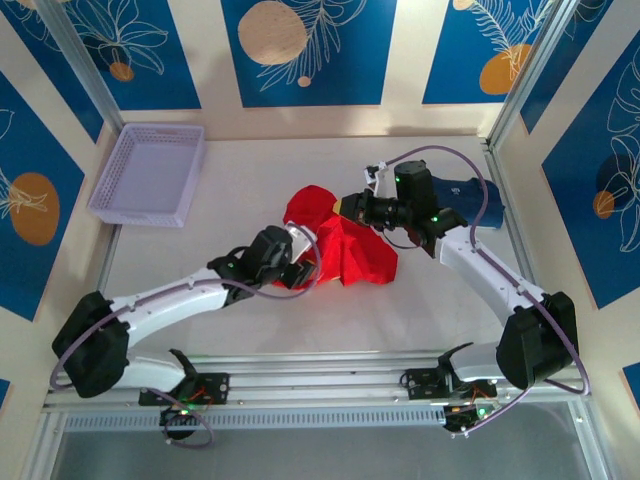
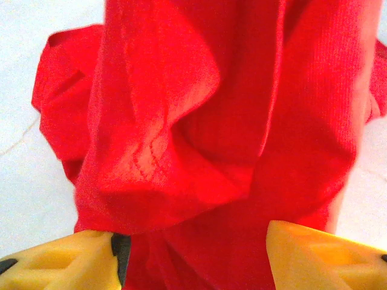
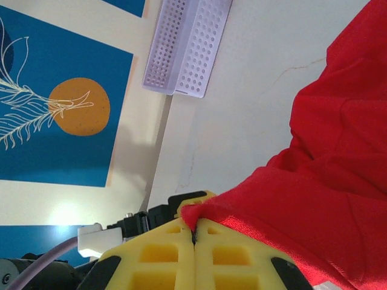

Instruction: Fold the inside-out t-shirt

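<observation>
The left gripper (image 2: pixel 193 244) is seen with jaws parted and red cloth lying between them; a grip cannot be confirmed. The inside-out t-shirt (image 1: pixel 345 245) is bunched at the middle of the table (image 1: pixel 200 250). One edge is pinched in the fully closed right gripper (image 3: pixel 193 228). A lilac basket (image 1: pixel 150 170) is noted at far left.

Cream walls (image 1: pixel 205 60) carry blue leaf-print panels (image 1: pixel 340 70) around a pale, seemingly cracked tabletop (image 1: pixel 300 325).
</observation>
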`<control>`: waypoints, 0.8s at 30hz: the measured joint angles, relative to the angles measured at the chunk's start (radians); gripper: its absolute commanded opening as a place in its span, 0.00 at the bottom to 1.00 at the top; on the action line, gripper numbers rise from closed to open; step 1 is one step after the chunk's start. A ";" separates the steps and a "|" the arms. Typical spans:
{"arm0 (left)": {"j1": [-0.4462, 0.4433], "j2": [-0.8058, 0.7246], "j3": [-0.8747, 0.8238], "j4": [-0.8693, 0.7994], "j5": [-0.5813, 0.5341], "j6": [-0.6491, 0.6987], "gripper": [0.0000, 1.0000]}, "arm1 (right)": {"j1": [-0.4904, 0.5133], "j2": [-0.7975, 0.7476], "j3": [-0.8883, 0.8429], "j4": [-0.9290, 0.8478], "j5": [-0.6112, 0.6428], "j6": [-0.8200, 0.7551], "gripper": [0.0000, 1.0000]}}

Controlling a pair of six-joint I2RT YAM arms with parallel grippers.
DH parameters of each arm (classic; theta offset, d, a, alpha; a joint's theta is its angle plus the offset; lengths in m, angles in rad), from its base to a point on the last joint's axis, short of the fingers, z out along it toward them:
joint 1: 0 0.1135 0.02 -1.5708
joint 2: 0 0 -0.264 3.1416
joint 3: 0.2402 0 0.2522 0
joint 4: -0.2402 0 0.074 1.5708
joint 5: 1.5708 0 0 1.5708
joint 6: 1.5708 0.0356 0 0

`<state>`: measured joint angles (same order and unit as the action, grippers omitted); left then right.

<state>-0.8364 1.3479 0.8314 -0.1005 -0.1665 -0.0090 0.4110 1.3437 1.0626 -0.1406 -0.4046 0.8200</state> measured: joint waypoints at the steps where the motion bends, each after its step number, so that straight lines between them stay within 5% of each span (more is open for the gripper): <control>1: 0.000 0.016 0.013 0.009 -0.008 0.010 0.53 | 0.000 0.002 0.000 0.001 -0.001 0.000 0.00; 10: 0.000 0.110 0.096 0.039 -0.017 0.072 0.00 | -0.008 0.001 0.000 -0.016 0.013 -0.013 0.00; 24: 0.067 -0.185 0.021 -0.032 0.281 -0.018 0.00 | -0.015 -0.076 0.018 -0.217 0.206 -0.224 0.00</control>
<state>-0.7696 1.1629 0.8524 -0.1322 0.1143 -0.0273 0.3958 1.2678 1.0805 -0.3580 -0.1986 0.5957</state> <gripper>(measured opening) 0.036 0.057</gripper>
